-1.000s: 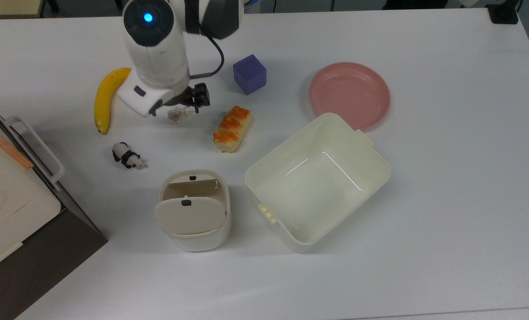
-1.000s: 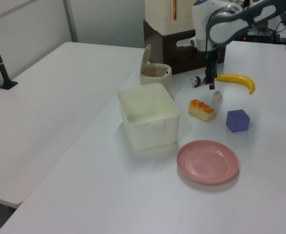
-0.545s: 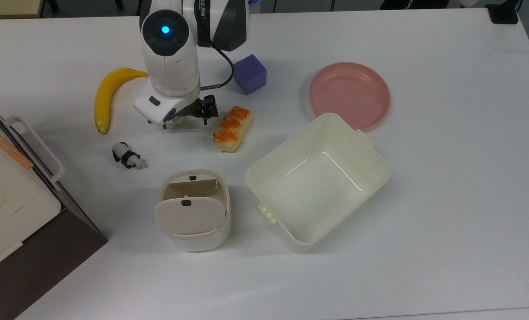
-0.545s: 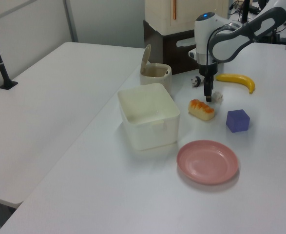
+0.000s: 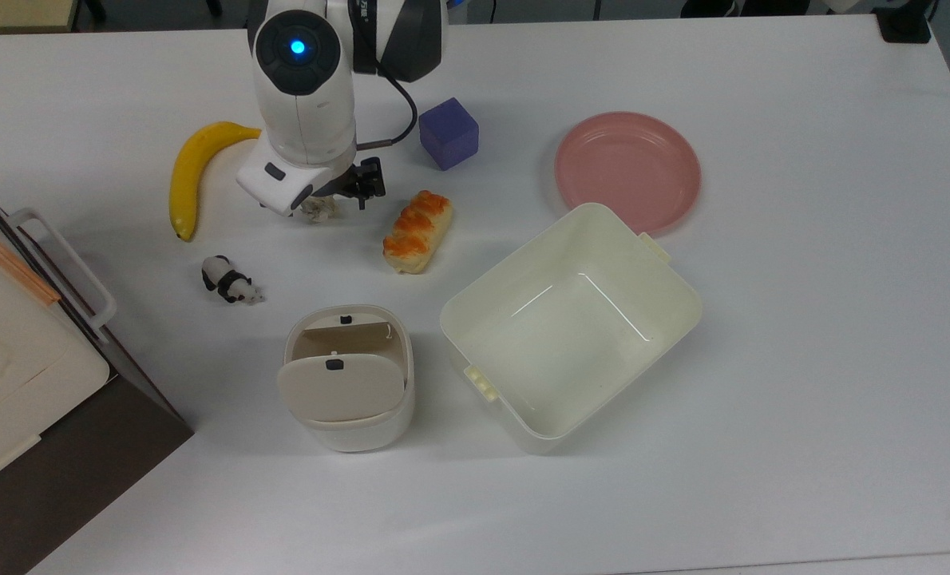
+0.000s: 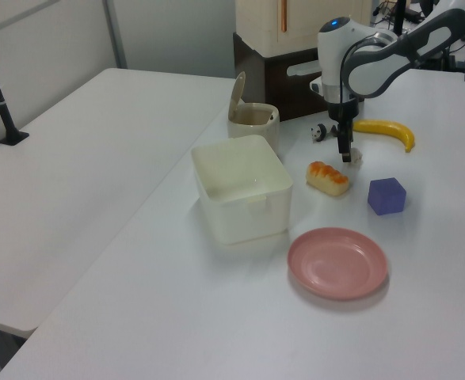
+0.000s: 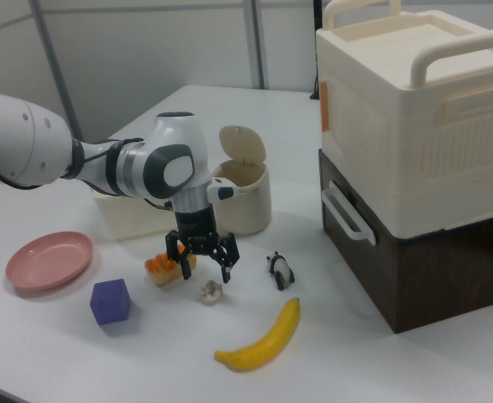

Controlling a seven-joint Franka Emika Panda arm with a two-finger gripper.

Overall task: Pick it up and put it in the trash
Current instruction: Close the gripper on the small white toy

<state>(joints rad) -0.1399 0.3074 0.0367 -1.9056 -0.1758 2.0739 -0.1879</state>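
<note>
The gripper [image 7: 202,260] is hanging just above the wad [image 7: 210,291] in the lower middle of the right view, its fingers [image 7: 227,270] spreading wide apart and gripping nothing. The wad is lying on the table [image 5: 802,335], upper left of the top view, peeking out at [image 5: 318,209] between the banana [image 5: 190,173] and the bread [image 5: 417,231]. The bin [image 5: 346,377] is sitting lower in the top view with its flap tilting open, the panda [image 5: 228,280] to its upper left and the tub [image 5: 571,323] to its right.
</note>
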